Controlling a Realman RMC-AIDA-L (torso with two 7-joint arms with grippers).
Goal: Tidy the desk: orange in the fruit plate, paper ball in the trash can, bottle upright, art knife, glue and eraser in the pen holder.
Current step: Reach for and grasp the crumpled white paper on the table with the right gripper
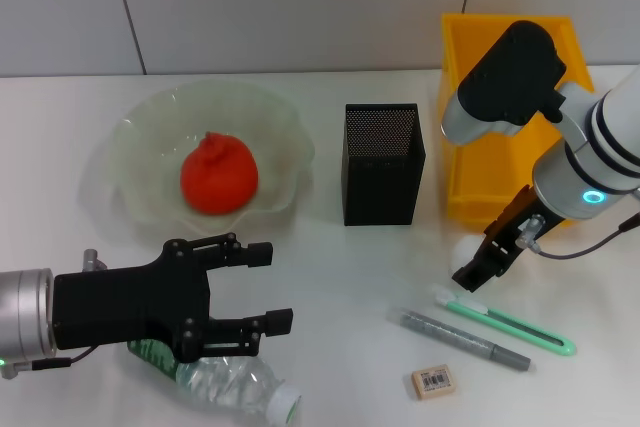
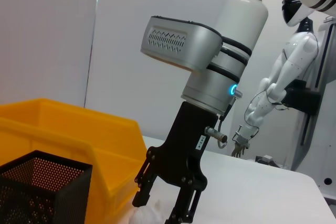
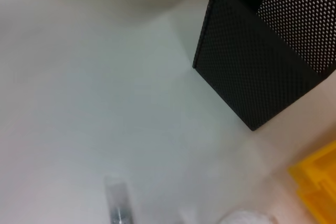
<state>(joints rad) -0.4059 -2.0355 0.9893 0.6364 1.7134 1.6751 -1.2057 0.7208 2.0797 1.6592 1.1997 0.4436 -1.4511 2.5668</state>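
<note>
Black mesh marks the pen holder (image 1: 383,162), which stands upright in the middle of the white desk (image 1: 330,307) and serves as the reference for everything else.

Nearest the robot, well in front of the holder and to its left, the clear plastic bottle (image 1: 225,384) lies on its side, white cap toward the holder's side. The left gripper (image 1: 277,288) hangs just over the bottle, its black fingers (image 1: 245,252) spread apart and holding nothing.

In front of the holder and to its right lie three small things: the eraser (image 1: 432,380) nearest the robot, then the grey glue stick (image 1: 463,339), then the green art knife (image 1: 510,324), the last two slanting side by side.

Closer to the holder on that same right side, the right gripper (image 1: 487,269) points down at the white paper ball (image 2: 147,216). In the left wrist view its two fingers stand apart on either side of the ball, low against it, without pressing together on it.

Left of the holder sits the clear wavy fruit plate (image 1: 135,162), with the orange (image 1: 218,176) resting in its middle.

Right of the holder and reaching farther back, just beside it, stands the yellow trash can (image 1: 470,167), partly hidden by the right arm.
</note>
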